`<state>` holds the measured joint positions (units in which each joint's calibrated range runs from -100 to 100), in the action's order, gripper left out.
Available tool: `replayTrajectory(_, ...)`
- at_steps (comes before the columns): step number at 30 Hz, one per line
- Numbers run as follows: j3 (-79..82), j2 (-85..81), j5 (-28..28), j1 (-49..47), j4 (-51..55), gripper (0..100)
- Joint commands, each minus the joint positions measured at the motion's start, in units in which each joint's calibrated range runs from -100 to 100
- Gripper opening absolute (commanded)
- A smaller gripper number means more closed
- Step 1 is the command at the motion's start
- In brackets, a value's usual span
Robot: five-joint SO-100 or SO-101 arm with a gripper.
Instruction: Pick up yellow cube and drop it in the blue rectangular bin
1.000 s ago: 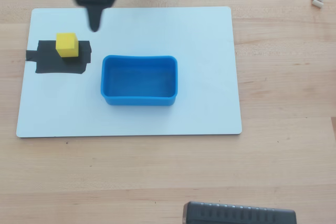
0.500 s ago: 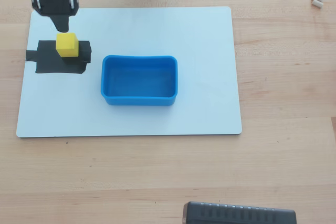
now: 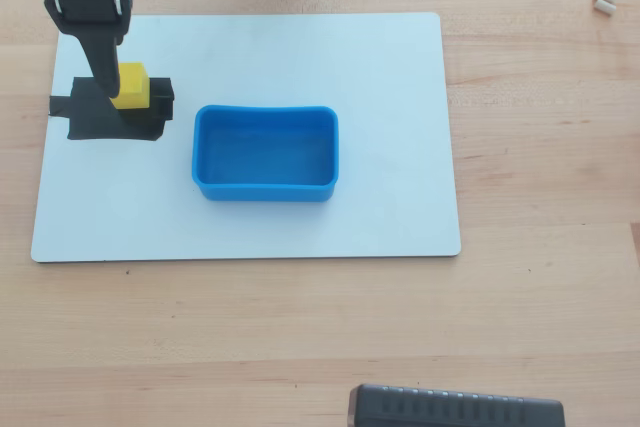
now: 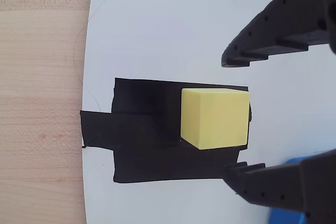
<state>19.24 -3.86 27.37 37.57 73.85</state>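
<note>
The yellow cube (image 3: 131, 86) rests on a black tape patch (image 3: 100, 122) at the left of a white board. In the wrist view the cube (image 4: 214, 117) lies between my two open black fingers (image 4: 247, 53), which are apart from it above and below. My gripper (image 3: 112, 82) (image 4: 227, 118) is open and holds nothing. In the overhead view the arm comes down from the top left and covers the cube's left edge. The blue rectangular bin (image 3: 265, 187) stands empty on the board, to the right of the cube. One corner of it shows in the wrist view (image 4: 289, 216).
The white board (image 3: 400, 217) lies on a wooden table (image 3: 540, 147). A dark ribbed object (image 3: 455, 409) sits at the table's front edge. Small white bits (image 3: 604, 2) lie at the far right.
</note>
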Motion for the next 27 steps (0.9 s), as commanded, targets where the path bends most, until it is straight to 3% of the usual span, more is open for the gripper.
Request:
replayTrajectory(1,-3.06,1.77,0.20,-0.78,-0.28,34)
replayTrajectory(18,3.76,5.58,0.15,-1.72,-8.37,31)
replayTrajectory(27,3.58,6.79,-0.05,-2.92,-6.80,18)
